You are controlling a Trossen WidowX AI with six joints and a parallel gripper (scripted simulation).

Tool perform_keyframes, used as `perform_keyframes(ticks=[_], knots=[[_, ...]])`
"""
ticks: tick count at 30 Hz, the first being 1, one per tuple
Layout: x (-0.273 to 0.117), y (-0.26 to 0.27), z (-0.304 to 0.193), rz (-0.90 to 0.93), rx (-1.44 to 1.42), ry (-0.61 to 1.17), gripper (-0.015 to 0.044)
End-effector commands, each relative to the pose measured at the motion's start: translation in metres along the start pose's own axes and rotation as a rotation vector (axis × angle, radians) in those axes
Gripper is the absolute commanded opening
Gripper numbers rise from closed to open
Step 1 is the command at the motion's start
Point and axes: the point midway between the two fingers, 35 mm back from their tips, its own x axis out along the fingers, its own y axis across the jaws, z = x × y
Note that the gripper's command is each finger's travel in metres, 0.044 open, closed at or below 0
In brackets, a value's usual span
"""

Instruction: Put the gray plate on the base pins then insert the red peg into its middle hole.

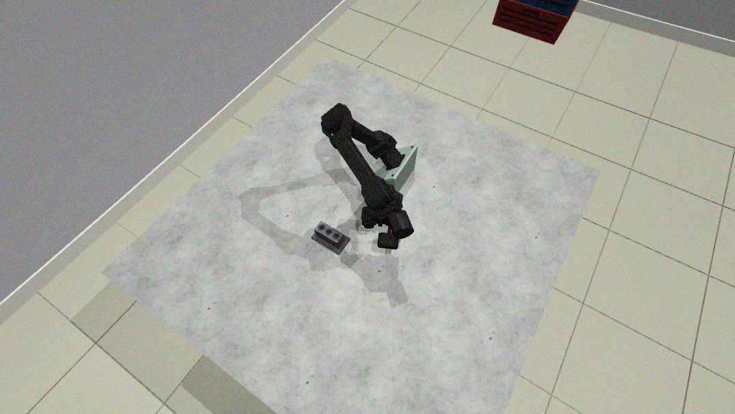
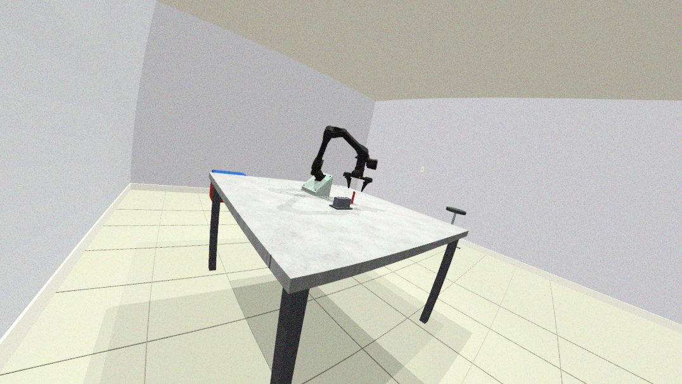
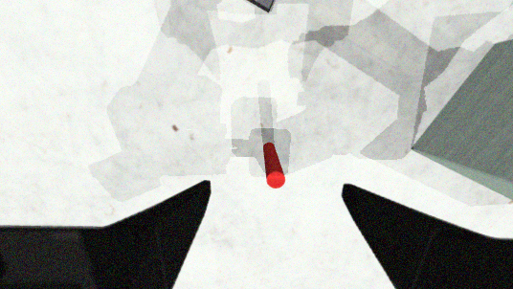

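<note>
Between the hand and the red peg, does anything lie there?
Nothing visible: in the exterior view, only a bare gap separates the open hand from the peg below.
</note>
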Motion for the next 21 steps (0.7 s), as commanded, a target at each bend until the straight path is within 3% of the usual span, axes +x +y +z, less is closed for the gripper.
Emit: perform_keyframes(ticks=[1, 21], knots=[[0.006, 0.001, 0.000, 0.004, -0.004, -0.004, 0.0440], [0.038, 0.000, 0.000, 0.003, -0.004, -0.005, 0.0440]])
